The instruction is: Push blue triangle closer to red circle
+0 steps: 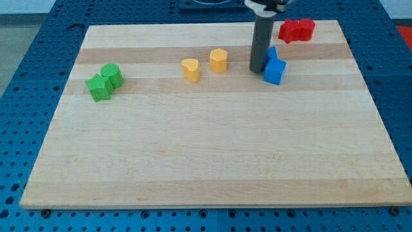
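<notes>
My tip (257,70) rests on the board near the view's top, touching the left side of two blue blocks. The upper blue block (272,54) looks like the triangle and is partly hidden behind the rod. The lower blue block (275,72) looks like a cube and touches it. Two red blocks sit together at the view's top right: the right one (307,27) looks rounded, and the left one (289,31) has a shape I cannot make out. The red pair lies up and to the right of the blue blocks, a short gap away.
Two yellow blocks, one (190,68) and another (219,60), stand left of my tip. Two green blocks, one (100,88) and another (112,75), touch each other at the view's left. The wooden board (206,161) ends close behind the red blocks.
</notes>
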Action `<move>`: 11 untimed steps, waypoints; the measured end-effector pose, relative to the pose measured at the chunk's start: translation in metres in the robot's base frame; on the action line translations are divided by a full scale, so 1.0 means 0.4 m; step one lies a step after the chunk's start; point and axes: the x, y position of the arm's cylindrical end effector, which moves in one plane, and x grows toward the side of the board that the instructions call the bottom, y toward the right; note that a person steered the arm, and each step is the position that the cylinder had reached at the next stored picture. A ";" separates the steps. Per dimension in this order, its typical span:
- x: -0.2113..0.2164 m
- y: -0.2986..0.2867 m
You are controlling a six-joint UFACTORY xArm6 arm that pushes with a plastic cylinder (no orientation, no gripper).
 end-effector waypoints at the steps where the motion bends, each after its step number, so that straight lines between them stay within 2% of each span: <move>1: 0.009 -0.050; 3: -0.084 0.147; 4: -0.094 0.202; 5: -0.070 0.145; 6: -0.046 0.155; 8: -0.100 0.376; 9: -0.112 0.395; 10: -0.070 0.369; 11: -0.062 0.422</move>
